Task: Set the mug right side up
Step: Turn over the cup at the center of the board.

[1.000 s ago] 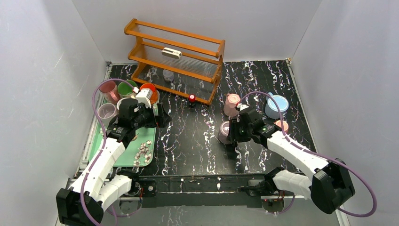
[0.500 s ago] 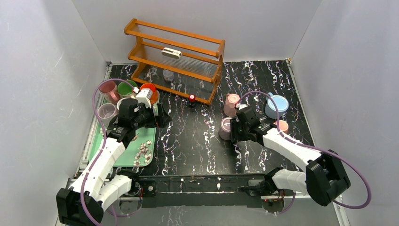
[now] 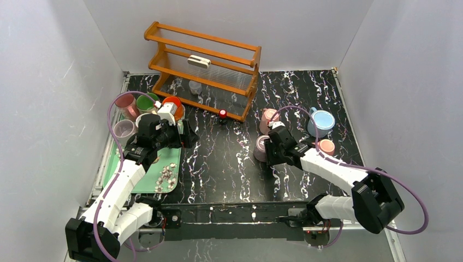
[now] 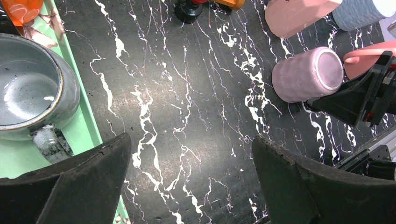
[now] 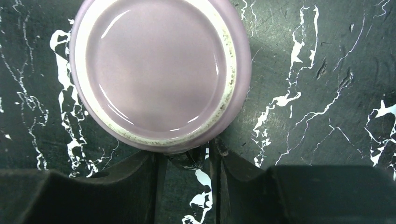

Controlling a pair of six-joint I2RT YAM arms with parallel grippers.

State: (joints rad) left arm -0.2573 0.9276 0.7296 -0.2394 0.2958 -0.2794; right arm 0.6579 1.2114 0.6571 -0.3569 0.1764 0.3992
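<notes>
Chiefly feared: a slip as the mug (image 5: 156, 70) is lifted and rolled over. It would be caused by a thin hold low on a glazed wall that is judged to be slick.
Also feared: a knock against the pink mug (image 3: 268, 119) just behind, if the turn is swung wide.
Mug, look: lilac, glossy and inverted. The round base with its pale, rough foot ring is presented to the right wrist camera.
Mug, place: rim down on the black marbled table (image 3: 229, 164), right of centre, near the pink mug and apart from the blue mug (image 3: 321, 123).
Right gripper (image 5: 187, 158): set at the mug's near side, with only a narrow gap left between the fingers. A small dark part is seen there, but whether anything is pinched cannot be told.
Left gripper (image 4: 190, 142): spread wide with nothing held, hung over bare table beside the green tray (image 4: 88, 135).
Step judged: a grasp is being made; the turn is not yet done.
</notes>
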